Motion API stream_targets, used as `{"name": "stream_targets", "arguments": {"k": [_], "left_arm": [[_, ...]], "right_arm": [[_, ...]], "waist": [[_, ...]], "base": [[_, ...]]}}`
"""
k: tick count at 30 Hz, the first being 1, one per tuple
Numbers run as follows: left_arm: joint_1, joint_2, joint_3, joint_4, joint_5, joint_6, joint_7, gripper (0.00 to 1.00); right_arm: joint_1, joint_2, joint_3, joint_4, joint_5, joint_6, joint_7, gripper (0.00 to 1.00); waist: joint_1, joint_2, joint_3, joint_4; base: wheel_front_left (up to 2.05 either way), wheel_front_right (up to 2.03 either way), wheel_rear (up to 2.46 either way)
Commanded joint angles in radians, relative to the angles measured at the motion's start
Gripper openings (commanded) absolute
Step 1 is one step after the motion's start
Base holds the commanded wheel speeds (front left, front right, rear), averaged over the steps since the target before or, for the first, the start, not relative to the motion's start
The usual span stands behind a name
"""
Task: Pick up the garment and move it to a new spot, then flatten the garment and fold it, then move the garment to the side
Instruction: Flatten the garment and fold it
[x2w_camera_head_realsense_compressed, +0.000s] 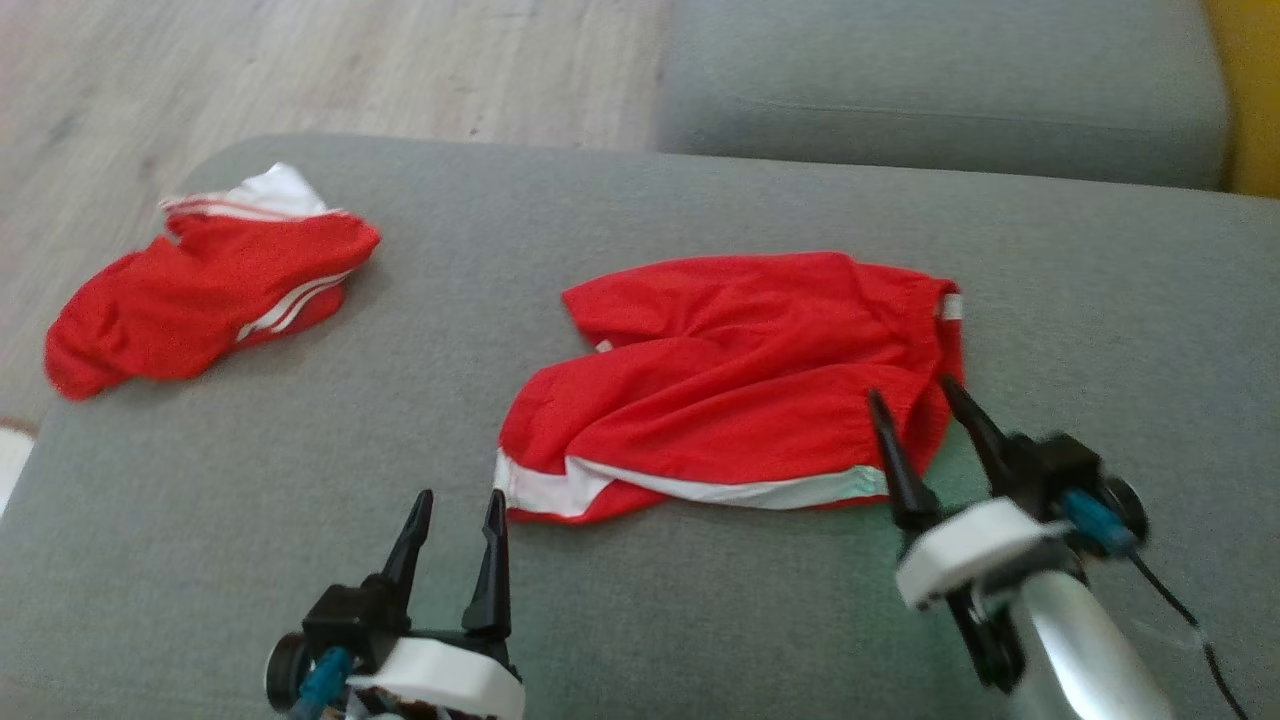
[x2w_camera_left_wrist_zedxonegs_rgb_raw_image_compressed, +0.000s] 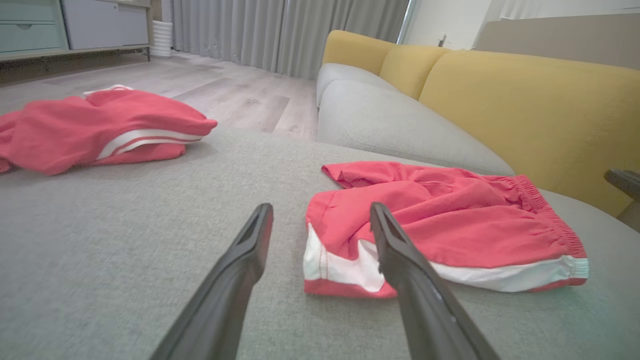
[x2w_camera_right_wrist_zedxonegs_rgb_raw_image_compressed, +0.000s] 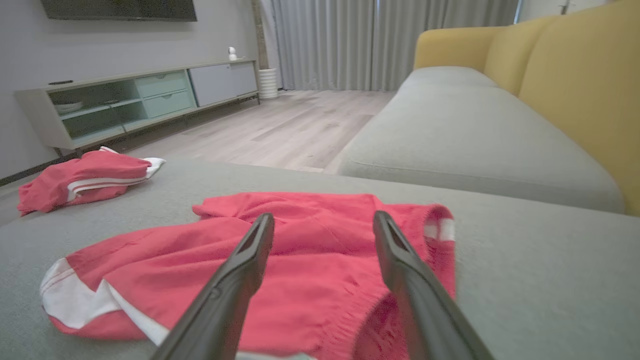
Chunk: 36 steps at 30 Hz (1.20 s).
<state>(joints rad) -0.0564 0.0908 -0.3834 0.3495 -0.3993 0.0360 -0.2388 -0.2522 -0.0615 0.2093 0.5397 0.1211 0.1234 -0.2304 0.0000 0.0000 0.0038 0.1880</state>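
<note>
Spread and empty, the left gripper (x2w_camera_head_realsense_compressed: 460, 500) and right gripper (x2w_camera_head_realsense_compressed: 913, 392) flank rumpled red shorts (x2w_camera_head_realsense_compressed: 730, 370) on a sofa seat (x2w_camera_head_realsense_compressed: 700, 620); a shallow pinch could catch one layer and bunch them.

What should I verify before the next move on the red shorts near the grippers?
1. Left gripper open and empty: ok.
2. Right gripper open: ok.
3. Right fingers clear of the red shorts: cannot tell; they overlap the cloth in the head view.
4. Shorts lying flat: not ok, wrinkled, with folds.
5. Shorts wholly on the grey cushion: ok.
6. Second red garment apart from the shorts: ok.
</note>
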Motion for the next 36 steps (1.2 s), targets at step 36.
{"name": "stream_targets", "arguments": {"k": [36], "left_arm": [[0.031, 0.032, 0.098, -0.045, -0.057, 0.022, -0.020, 1.00]], "right_arm": [[0.224, 0.011, -0.117, -0.182, 0.013, 0.007, -0.016, 1.00]], "waist": [[0.0000, 0.0000, -0.052, -0.057]], "base": [[0.00, 0.00, 0.00]]}}
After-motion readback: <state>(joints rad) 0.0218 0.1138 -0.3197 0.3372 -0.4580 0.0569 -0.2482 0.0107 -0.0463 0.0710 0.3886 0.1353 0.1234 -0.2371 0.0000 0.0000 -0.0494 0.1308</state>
